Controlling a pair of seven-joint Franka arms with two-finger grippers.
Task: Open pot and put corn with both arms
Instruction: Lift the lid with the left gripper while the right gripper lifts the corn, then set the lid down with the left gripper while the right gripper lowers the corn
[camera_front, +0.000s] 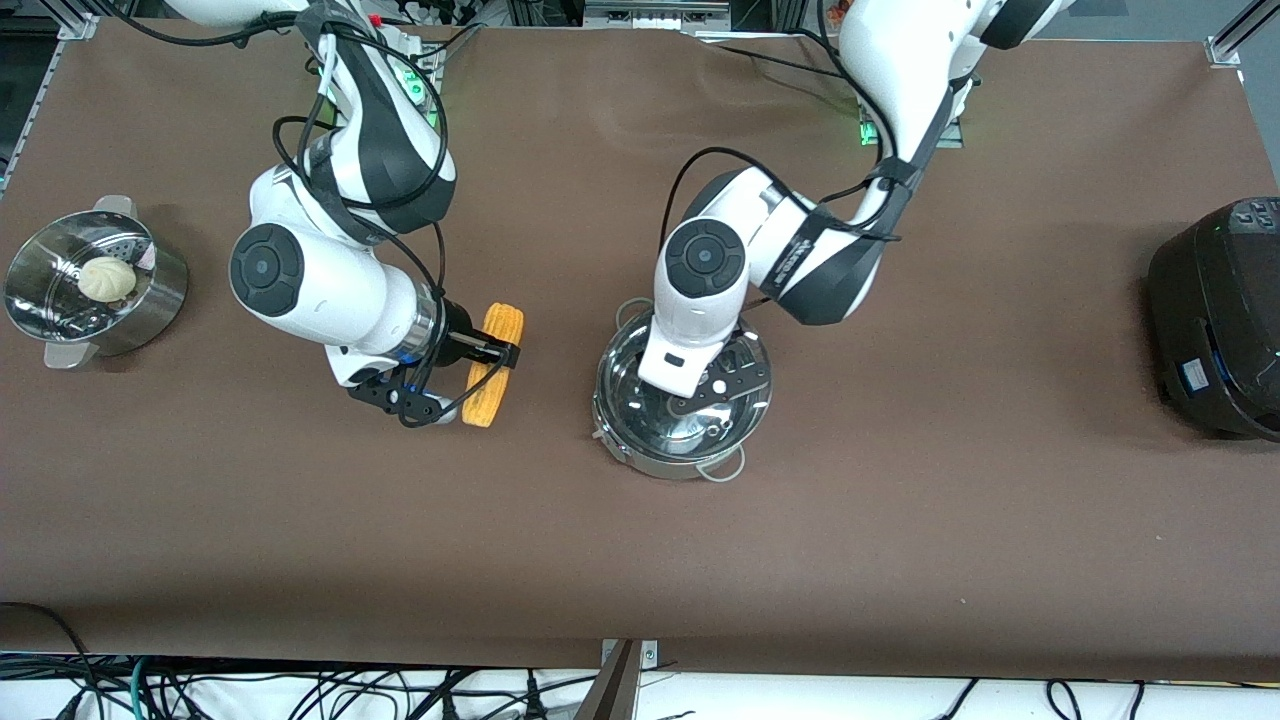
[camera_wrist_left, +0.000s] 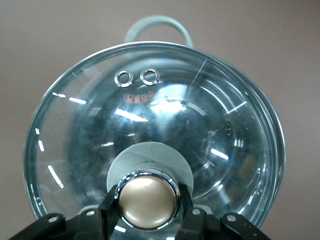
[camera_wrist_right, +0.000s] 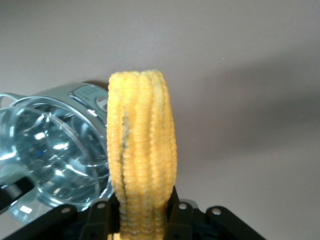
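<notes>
Pot (camera_front: 684, 440) rim under left arm (camera_front: 700, 300)

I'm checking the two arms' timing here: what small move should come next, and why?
Probably the left gripper should carry the glass lid aside, clear of the pot. Its fingers already sit on either side of the knob, yet the lid still hangs above the pot. The right gripper already holds the corn, beside the pot toward the right arm's end, with nowhere to put it.
</notes>
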